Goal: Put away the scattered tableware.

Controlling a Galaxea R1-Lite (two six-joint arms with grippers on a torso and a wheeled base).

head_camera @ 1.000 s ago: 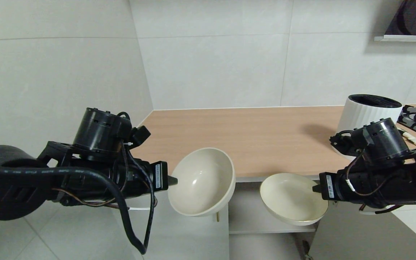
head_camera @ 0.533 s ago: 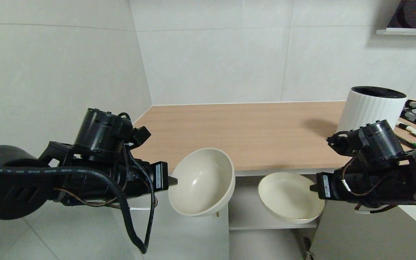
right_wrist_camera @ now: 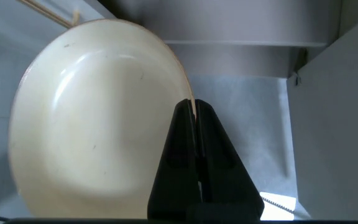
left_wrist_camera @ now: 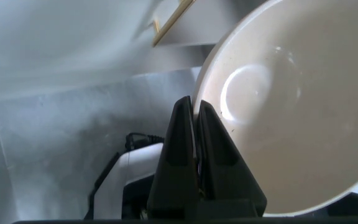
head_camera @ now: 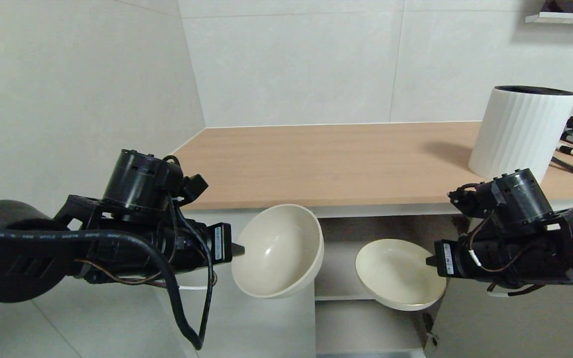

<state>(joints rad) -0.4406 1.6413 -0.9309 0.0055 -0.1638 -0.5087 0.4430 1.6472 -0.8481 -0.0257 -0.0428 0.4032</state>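
L gripper (head_camera: 239,247), lower centre-left of head view, was clamped on rim of deep bowl (head_camera: 279,251). The bowl was tipped on its side w/ opening facing the camera. R gripper (head_camera: 430,259), lower right, pinched rim of shallow bowl (head_camera: 398,273), held in front of open cabinet shelf (head_camera: 346,298) under wooden counter (head_camera: 326,159). Bowls were near each other, not touching. White ribbed container (head_camera: 523,132) stood on counter, upper right.
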